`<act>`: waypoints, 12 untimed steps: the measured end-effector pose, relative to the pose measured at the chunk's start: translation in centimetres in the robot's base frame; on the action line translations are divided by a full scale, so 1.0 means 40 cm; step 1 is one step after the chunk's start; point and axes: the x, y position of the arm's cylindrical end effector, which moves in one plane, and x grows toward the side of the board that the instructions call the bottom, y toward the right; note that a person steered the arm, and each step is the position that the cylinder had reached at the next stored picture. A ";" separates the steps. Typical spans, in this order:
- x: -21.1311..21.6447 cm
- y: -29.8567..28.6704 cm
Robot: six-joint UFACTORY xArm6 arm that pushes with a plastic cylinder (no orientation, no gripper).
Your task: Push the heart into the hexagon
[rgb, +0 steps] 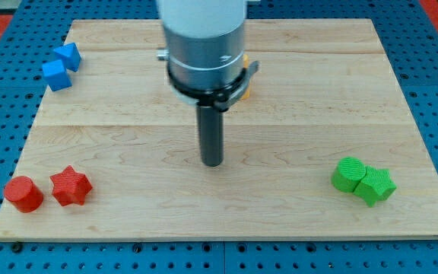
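My tip [213, 162] rests on the wooden board [128, 129] near its middle, touching no block. A small sliver of a yellow-orange block [245, 82] shows just behind the arm's body at the view's top centre; its shape is hidden. A red roundish block [23, 193] sits at the bottom left with a red star [71, 186] just to its right. All of these blocks lie far from the tip.
Two blue blocks [67, 55] [55, 75] touch each other at the top left corner. A green roundish block [348, 173] and a green star [376, 185] touch at the bottom right. The arm's grey body [204, 46] hides the top centre of the board.
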 end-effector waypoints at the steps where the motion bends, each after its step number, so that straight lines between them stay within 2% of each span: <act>1: -0.129 0.040; 2: -0.273 0.130; 3: -0.362 0.189; 4: -0.422 0.197; 5: -0.531 0.212; 9: -0.534 0.054; 10: -0.529 -0.026; 11: -0.506 0.013; 12: -0.490 0.129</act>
